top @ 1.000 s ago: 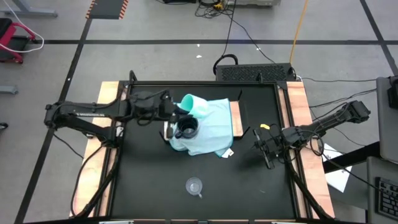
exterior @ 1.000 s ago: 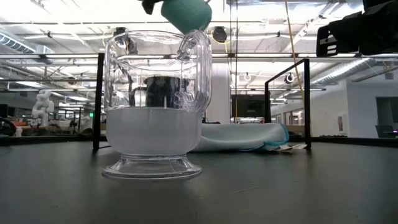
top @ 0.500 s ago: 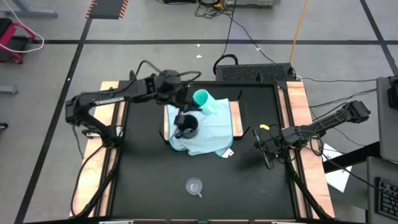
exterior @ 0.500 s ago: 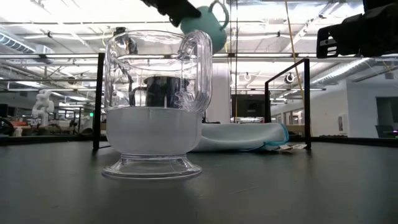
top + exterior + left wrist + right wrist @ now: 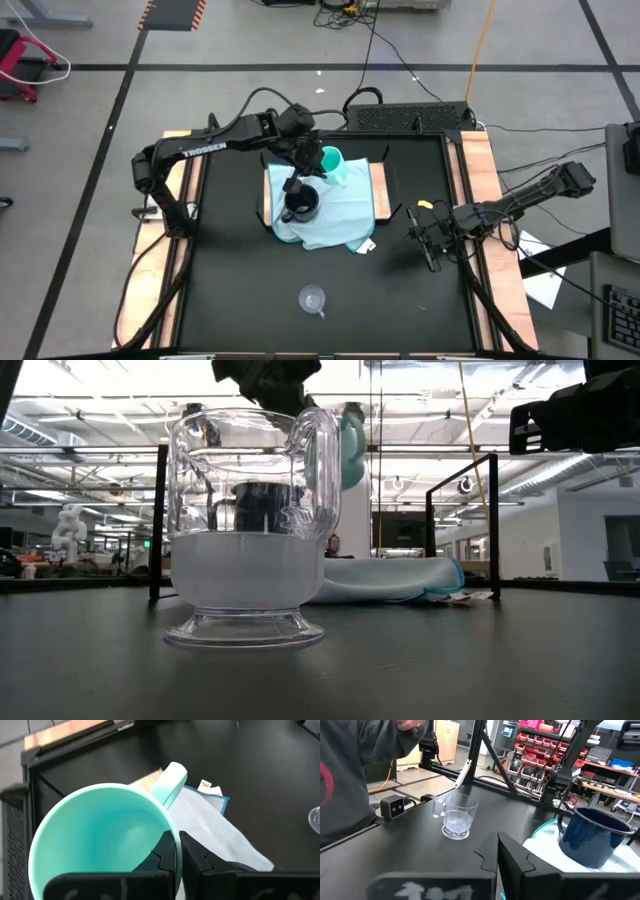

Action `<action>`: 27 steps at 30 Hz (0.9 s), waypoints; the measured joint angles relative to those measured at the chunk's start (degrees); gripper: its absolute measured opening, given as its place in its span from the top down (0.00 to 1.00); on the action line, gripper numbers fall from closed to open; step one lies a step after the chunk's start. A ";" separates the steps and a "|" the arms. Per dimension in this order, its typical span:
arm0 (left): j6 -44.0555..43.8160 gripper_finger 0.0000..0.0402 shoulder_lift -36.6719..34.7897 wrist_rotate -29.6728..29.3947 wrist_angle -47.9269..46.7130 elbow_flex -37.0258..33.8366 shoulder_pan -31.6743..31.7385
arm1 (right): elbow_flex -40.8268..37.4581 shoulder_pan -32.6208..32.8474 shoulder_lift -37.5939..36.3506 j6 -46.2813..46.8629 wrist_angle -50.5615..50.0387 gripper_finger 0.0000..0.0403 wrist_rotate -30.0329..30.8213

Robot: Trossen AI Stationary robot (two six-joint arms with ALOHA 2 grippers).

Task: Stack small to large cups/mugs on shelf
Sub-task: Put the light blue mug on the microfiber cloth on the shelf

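Note:
My left gripper [image 5: 308, 160] is shut on the turquoise cup [image 5: 329, 161], held in the air over the far part of the shelf [image 5: 378, 192], a low wood platform under a pale blue cloth. The cup also shows in the low view [image 5: 350, 452]. The black mug [image 5: 300, 204] stands upright on the cloth, just nearer than the cup. The small clear cup [image 5: 313, 298] stands on the black table near its front edge and fills the low view [image 5: 250, 530]. My right gripper [image 5: 428, 243] is shut and empty at the table's right side. My left gripper pinches the turquoise cup's wall at the rim [image 5: 175, 836], one finger [image 5: 162, 857] inside the cup and one finger [image 5: 200, 862] outside. The cup is lifted clear of the shelf, its mouth toward the wrist camera, its handle [image 5: 170, 777] on the same side as the fingers.
Wooden rails [image 5: 478, 165] run along the table's left and right sides. A white tag [image 5: 367, 245] lies at the cloth's near right corner. A person's grey sleeve [image 5: 355, 775] shows beyond the table in the right wrist view.
My left arm has swung toward the table's far edge and right, and has carried the turquoise cup from the shelf's left side to over its far middle. The cup has turned about, so that its mouth now shows from above, and has come lower.

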 joint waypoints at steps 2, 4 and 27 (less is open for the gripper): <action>1.35 0.99 1.14 0.18 -0.08 1.24 0.05 | 0.00 0.00 0.00 -0.22 0.01 1.00 0.02; 2.22 0.99 2.43 0.19 -0.31 2.53 0.16 | 0.00 0.01 0.00 -0.39 0.03 1.00 0.02; 13.60 0.99 15.25 -0.03 -13.12 9.68 0.15 | -0.02 -0.03 0.00 -0.42 -0.44 1.00 0.22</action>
